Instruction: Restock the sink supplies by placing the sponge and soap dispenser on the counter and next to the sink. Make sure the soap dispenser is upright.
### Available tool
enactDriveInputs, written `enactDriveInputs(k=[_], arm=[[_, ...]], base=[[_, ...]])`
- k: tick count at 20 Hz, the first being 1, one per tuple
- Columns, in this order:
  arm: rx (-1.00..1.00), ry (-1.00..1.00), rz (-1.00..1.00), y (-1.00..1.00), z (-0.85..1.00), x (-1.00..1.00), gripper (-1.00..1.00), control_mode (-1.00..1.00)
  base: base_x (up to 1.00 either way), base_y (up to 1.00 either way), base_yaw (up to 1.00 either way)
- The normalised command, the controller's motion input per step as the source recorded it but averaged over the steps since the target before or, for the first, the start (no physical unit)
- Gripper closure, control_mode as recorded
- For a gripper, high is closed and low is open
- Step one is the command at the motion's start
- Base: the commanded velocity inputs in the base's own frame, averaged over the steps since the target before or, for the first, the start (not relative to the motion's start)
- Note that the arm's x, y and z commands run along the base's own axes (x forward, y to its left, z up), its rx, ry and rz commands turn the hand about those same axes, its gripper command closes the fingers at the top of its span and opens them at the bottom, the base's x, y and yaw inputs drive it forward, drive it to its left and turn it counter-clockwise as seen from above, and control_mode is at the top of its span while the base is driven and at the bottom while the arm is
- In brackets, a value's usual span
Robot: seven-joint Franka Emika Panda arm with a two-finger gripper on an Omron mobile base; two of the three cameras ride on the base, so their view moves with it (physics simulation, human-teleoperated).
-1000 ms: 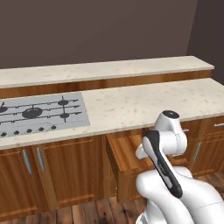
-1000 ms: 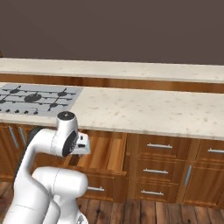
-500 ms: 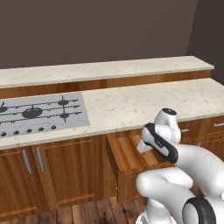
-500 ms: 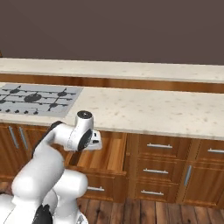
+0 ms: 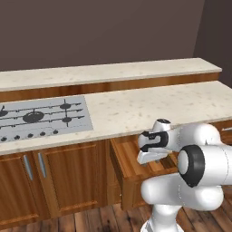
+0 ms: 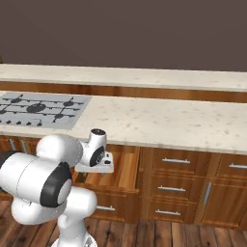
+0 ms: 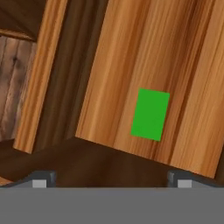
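green sponge [image 7: 150, 114]: flat rectangle, lying on the wooden floor of the open drawer [image 7: 144, 65], right of centre in the hand view, nothing touching it.

drawer: pulled out from under the cream speckled desk [image 5: 149, 106], lower centre of the left base view, lower left-centre of the right base view; light wood inside, darker cabinet fronts beside it.

gripper [image 7: 109, 179]: poised above the drawer, looking down into it; fingers [image 7: 41, 179] spread as wide as they go, holding nothing. sponge sits above and slightly right of the midpoint between the tips, well apart from them.

stovetop [image 5: 41, 117]: grey panel, left part of the desk in both base views.

soap dispenser, sink: whereabouts cannot be told from these frames.

step in hand, as judged: reaching into the drawer to fetch the sponge; neither item restocked yet.

next move calls for: shifting the hand toward the sponge until it lies between the tips, descending close to the drawer floor, closing across the narrow side.
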Motion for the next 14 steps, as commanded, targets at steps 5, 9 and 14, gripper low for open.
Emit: enactDriveInputs(k=[5, 9, 14], arm=[[-0.01, 0.06, -0.02, 0.01, -0.49, 0.0, -1.0, -1.0], [-0.03, 0.0, 0.0, 0.1, -0.36, -0.2, -1.0, -1.0], [-0.06, 0.0, 0.0, 0.17, -0.33, -0.26, -1.0, -1.0]], base=[[0.0, 0.0, 0.0], [0.0, 0.0, 0.0], [0.0, 0.0, 0.0]])
